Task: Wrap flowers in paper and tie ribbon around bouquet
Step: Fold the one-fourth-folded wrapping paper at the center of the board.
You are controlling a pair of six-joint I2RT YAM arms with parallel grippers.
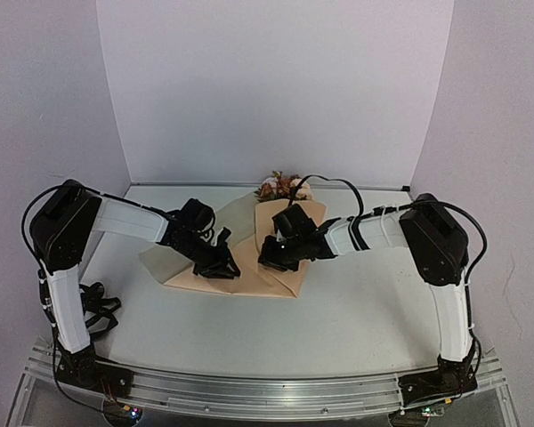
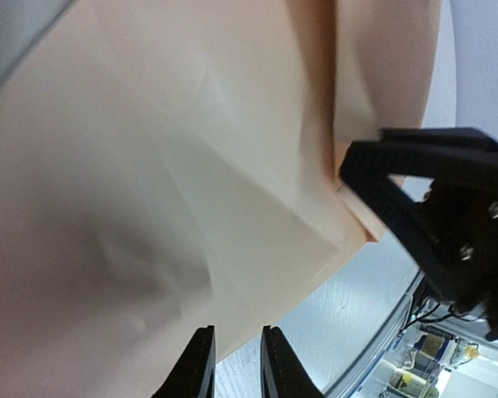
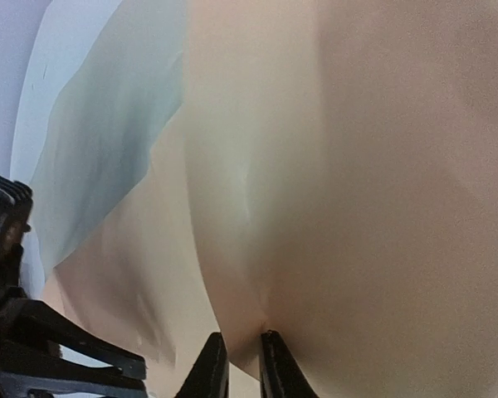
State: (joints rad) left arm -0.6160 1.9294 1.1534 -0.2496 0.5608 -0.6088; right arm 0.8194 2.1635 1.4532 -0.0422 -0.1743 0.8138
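Tan kraft paper sheet [image 1: 247,222] lies on the pale grey tabletop [image 1: 356,302], folded loosely over the small bunch of pink, cream and rust blooms with green leaves [image 1: 283,187]. Only the flower heads poke out at the far end; the stems are hidden under the folds. The step in hand looks like the wrap itself, with both arms down on the near part of the paper, close together. Left jaws sit at the paper's near edge with a narrow gap and nothing visibly clamped. Right jaws are also narrowly parted, a fold of the sheet running down to their gap, not clearly pinched. The paper looks smooth with soft creases. Its flaps overlap in broad flat panels and one corner sticks out toward the near right, so it is more a loose envelope than a cone. The dark ribbon lies loose at the table's left edge, so tying is not begun. The next move probably calls for a low pinch on a thin flap edge and a pull across to tighten the overlap. One arm should pin the fold, since the sheet may spring open.
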